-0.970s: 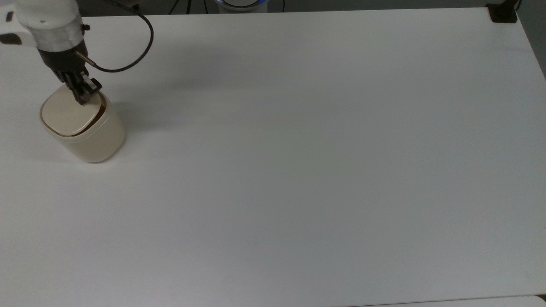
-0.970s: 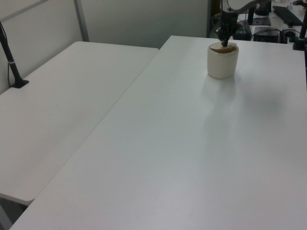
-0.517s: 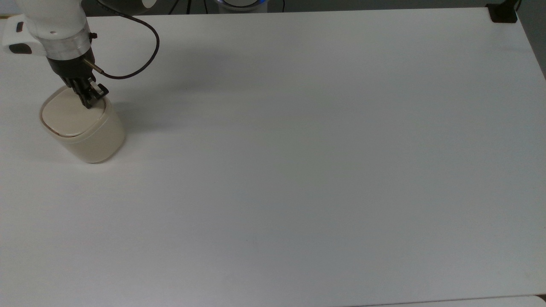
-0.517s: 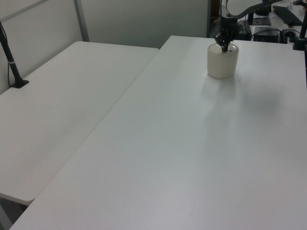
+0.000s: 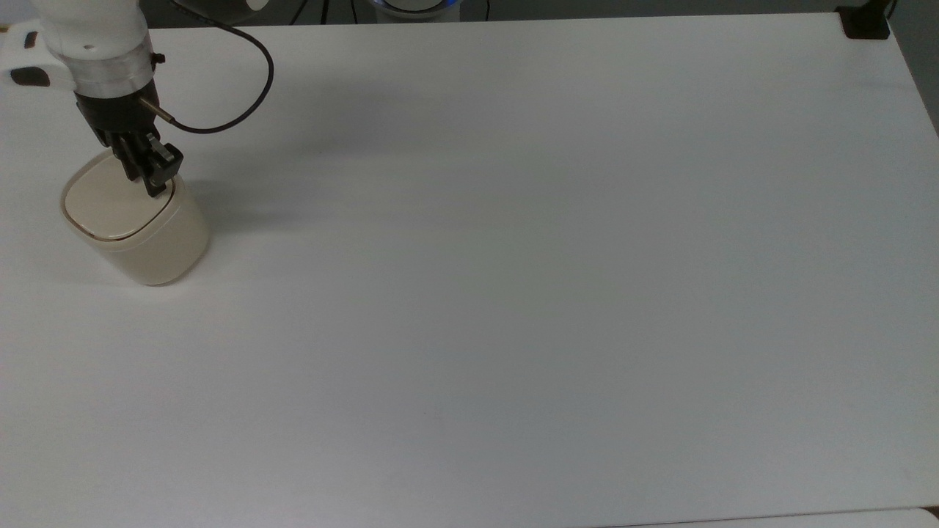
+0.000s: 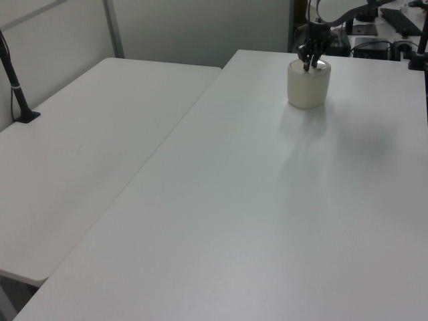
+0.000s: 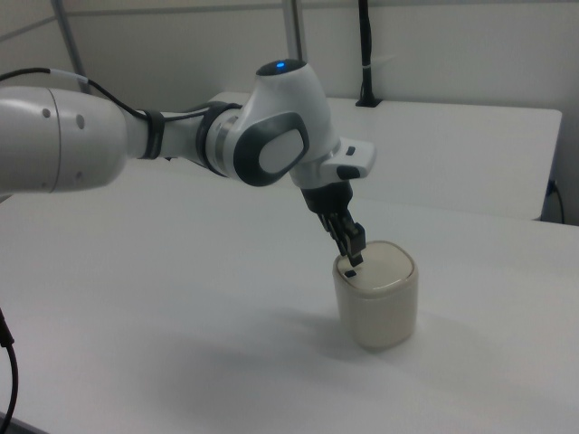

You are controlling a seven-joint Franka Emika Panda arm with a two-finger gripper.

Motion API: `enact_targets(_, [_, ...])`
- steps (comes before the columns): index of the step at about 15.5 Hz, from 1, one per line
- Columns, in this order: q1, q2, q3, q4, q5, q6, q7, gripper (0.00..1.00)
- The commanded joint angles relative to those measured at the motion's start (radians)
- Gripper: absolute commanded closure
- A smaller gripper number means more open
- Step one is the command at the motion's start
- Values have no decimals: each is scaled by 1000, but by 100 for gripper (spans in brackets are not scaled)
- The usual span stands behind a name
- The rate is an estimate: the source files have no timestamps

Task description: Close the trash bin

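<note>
With its fingers partly open, the gripper (image 5: 155, 182) is resting on the lid of the trash bin (image 5: 136, 227) directly beneath them, which is looking flat, apparently closed.

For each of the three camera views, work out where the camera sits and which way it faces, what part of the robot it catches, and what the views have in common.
Top view: high above the white table, looking steeply down; the trash bin sits at the top view's left, with the gripper and wrist over its lid.
Left view: low at one table end, looking along it to the far bin; gripper above.
Right view: close beside the bin, facing it; the arm reaches from the right view's left.
Shared: all three show the bin with the gripper at its lid.
</note>
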Motion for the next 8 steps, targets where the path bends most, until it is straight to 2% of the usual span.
enact_targets(1, [53, -109, 18, 30, 21, -168, -7, 42])
enact_targets(2, [56, -134, 50, 30, 19, -208, -13, 41])
enact_targets(5, [64, -184, 165, 24, 9, -361, -80, 4])
enact_targets(6, [71, -200, 192, 22, 9, -410, -109, 0])
enact_targets(8, [102, -241, 217, 8, 16, -452, -126, 0])
